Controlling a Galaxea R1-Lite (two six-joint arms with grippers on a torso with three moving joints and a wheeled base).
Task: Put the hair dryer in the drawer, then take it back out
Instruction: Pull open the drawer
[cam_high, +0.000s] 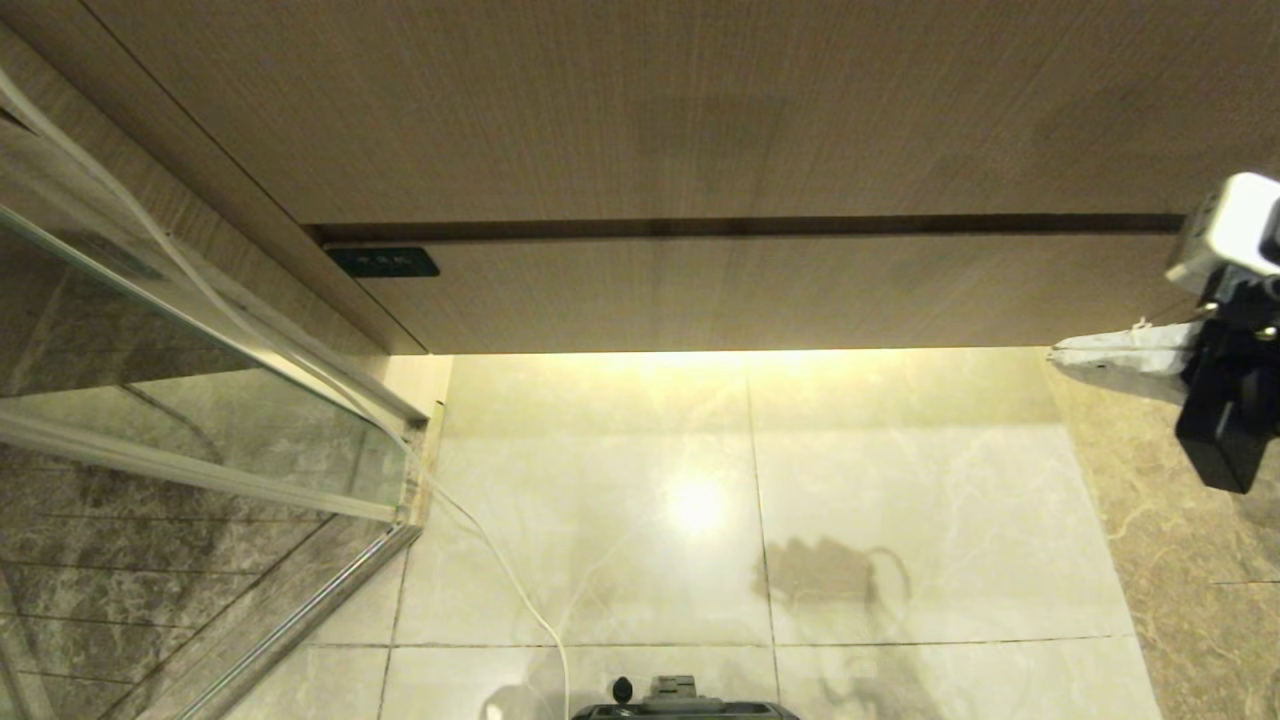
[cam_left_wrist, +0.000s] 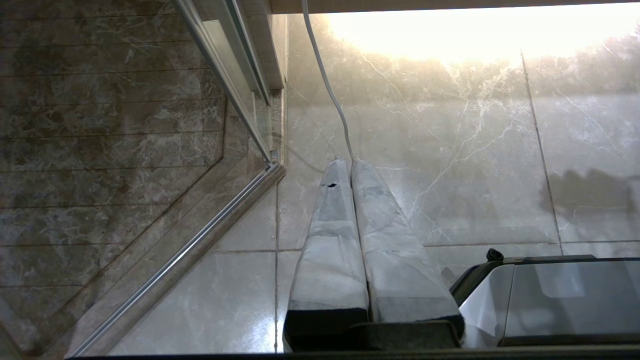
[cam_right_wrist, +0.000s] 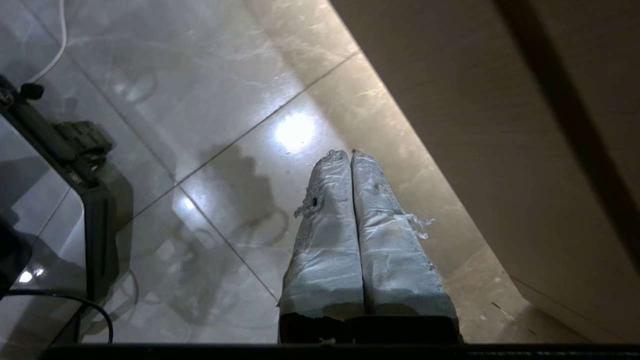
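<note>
Drawer closed, front at 12 o'clock above the floor tiles. Hair dryer not visible. Right gripper at 3 o'clock, clenched, empty. Left gripper clenched, empty, over the tiles.

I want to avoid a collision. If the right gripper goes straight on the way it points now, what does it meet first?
Probably the tiled floor: the shut right gripper points over it, beside the closed drawer. Depth is unclear.
</note>
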